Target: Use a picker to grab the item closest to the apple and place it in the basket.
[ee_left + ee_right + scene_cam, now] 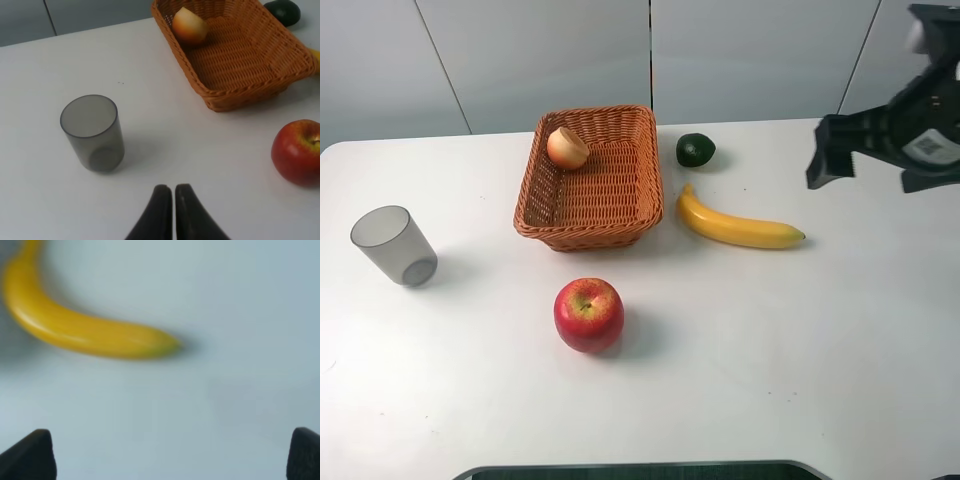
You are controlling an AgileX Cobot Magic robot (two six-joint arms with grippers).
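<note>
While the right gripper (167, 454) is being held spread wide and empty above the white table (770, 350), to the right of the banana (735, 227) and apart from its tip, the left gripper (172, 190) is being held with its fingers pressed together on nothing, near the grey cup (393, 245). A pale round fruit (567, 148) is being cradled in the far left corner of the wicker basket (605, 185). The red apple (588, 314) is being borne by the table in front of it, with the banana just right of the basket and a dark avocado (695, 150) behind the banana.

looks like a lab: white table (800, 350), plain grey wall panels (540, 60).
</note>
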